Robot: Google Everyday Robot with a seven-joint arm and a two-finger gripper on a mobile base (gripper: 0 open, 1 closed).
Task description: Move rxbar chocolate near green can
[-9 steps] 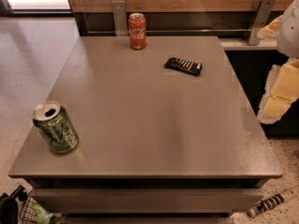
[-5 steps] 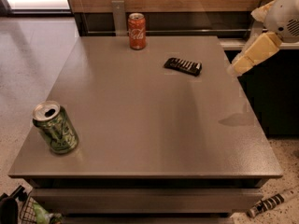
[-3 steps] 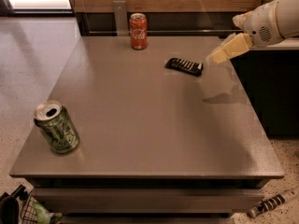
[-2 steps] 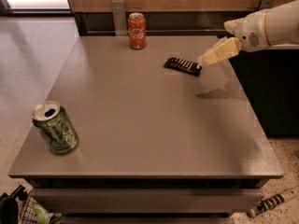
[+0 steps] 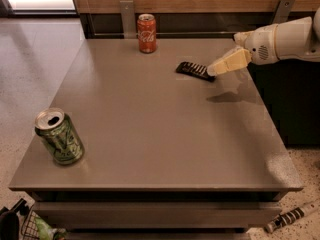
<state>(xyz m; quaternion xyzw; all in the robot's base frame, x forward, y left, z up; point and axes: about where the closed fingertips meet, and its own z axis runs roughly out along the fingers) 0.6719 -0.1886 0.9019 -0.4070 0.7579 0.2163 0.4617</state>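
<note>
The rxbar chocolate (image 5: 192, 70) is a flat black bar lying on the grey table (image 5: 150, 129) towards the back right. The green can (image 5: 59, 136) with dark markings and a silver top stands tilted near the table's front left corner, far from the bar. My gripper (image 5: 214, 70) comes in from the right on a white arm. Its cream tip hangs just above the bar's right end. I cannot tell whether it touches the bar.
A red Coca-Cola can (image 5: 146, 33) stands at the table's back edge, left of the bar. A wooden wall with metal brackets runs behind the table. A dark cabinet stands at the right. A striped object (image 5: 290, 215) lies on the floor at the front right.
My arm has swung in from the right side of the table, moving left and down, until the gripper's tip reached the bar's right end. The bar and both cans have not moved.
</note>
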